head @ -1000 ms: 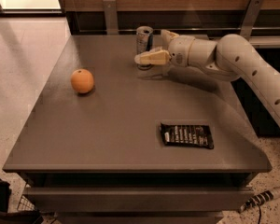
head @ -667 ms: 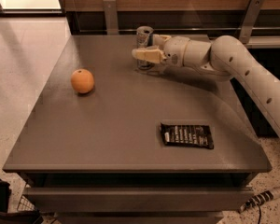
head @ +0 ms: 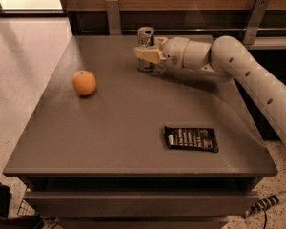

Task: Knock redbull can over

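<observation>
The redbull can (head: 145, 38) is a slim silver can standing upright near the far edge of the grey table (head: 119, 123). My gripper (head: 144, 55) reaches in from the right on a white arm and has closed around the can, its cream fingers (head: 148, 54) covering the can's lower half. They grip it.
An orange fruit (head: 84, 82) sits on the left part of the table. A black snack packet (head: 190, 138) lies flat at the front right. A wooden wall with metal brackets runs behind the far edge.
The gripper has moved only slightly and closed around the can. The can still stands upright.
</observation>
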